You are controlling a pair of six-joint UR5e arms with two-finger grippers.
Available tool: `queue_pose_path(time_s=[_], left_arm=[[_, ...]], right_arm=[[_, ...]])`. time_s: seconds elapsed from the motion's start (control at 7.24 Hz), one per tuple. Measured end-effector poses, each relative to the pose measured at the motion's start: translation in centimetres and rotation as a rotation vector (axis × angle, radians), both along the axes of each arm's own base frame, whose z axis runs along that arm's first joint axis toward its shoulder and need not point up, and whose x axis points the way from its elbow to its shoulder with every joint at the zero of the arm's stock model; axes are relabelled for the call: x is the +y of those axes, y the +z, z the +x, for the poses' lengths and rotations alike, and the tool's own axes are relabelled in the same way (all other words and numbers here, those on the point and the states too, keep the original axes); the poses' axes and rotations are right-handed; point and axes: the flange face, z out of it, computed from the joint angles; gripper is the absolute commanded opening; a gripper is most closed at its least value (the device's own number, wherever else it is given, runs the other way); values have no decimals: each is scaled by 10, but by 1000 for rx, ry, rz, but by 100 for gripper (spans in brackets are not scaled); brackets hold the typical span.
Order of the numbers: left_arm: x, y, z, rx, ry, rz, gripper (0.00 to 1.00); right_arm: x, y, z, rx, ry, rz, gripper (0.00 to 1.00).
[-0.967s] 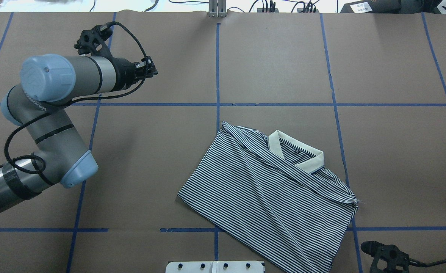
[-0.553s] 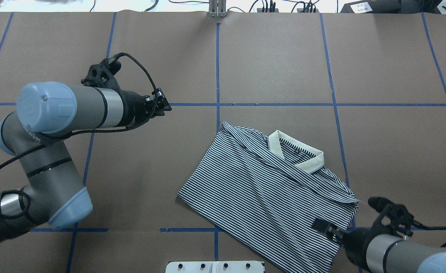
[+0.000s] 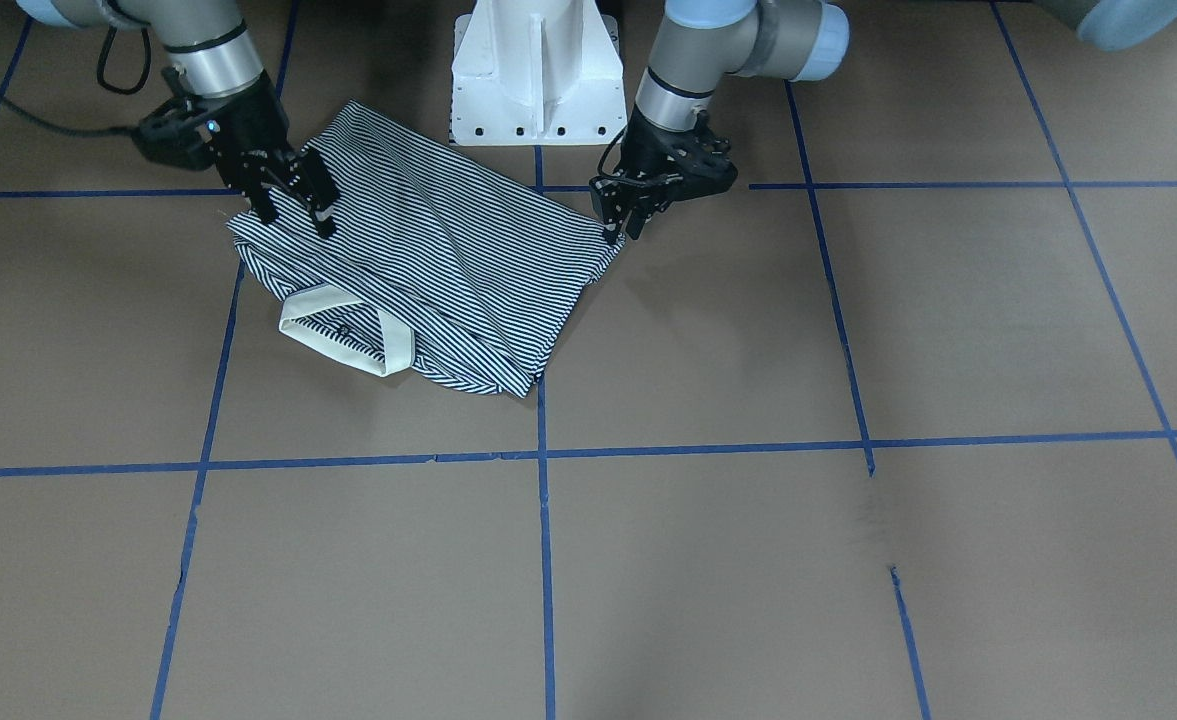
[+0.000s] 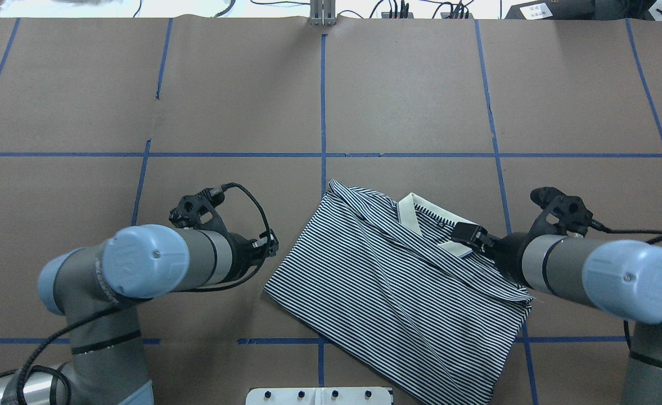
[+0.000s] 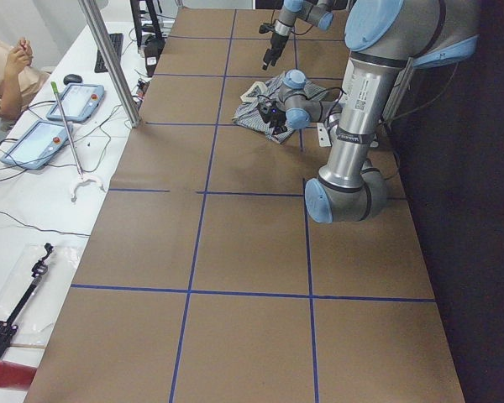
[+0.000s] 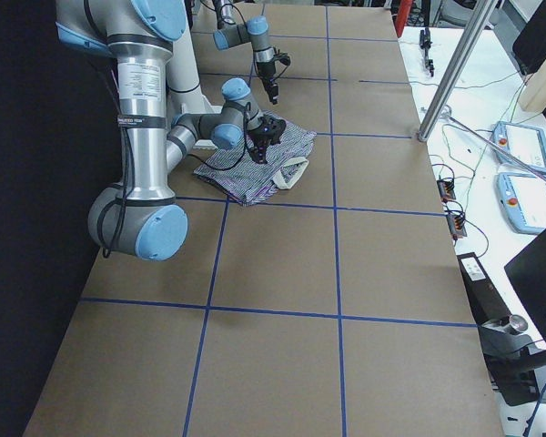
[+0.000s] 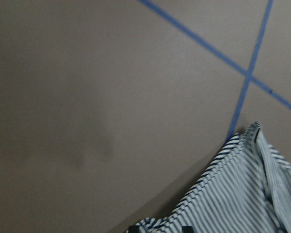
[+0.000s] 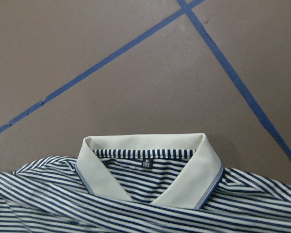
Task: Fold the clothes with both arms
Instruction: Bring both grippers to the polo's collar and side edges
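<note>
Navy-and-white striped polo shirt (image 4: 398,292) lies part-folded and skewed on the brown paper tabletop (image 4: 409,101). My right gripper (image 3: 293,210) is spread over the shoulder beside the cream collar (image 4: 406,211). My left gripper (image 3: 621,228) is spread at the far corner. Risk: pinching only the top layer, so the fold peels open or drags crooked.

Quick headcount of your setup:
You've got one striped polo shirt (image 4: 398,292), two arms (left arm (image 4: 196,264), right arm (image 4: 555,264)), two grippers (left gripper (image 3: 625,232), right gripper (image 3: 296,222)), plus one white pedestal base (image 3: 538,70).
</note>
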Motion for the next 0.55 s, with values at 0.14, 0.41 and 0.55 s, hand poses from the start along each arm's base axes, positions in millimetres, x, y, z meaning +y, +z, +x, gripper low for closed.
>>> queue_pose_path(time_s=[0.14, 0.41, 0.55], left_arm=[[8, 2, 9, -42, 13, -10, 52], [18, 5, 18, -70, 30, -17, 52], [19, 8, 22, -78, 35, -17, 52]], right_arm=[[-8, 5, -1, 9, -4, -5, 100], [-13, 12, -3, 22, -5, -12, 100], [-13, 12, -3, 23, -5, -13, 100]])
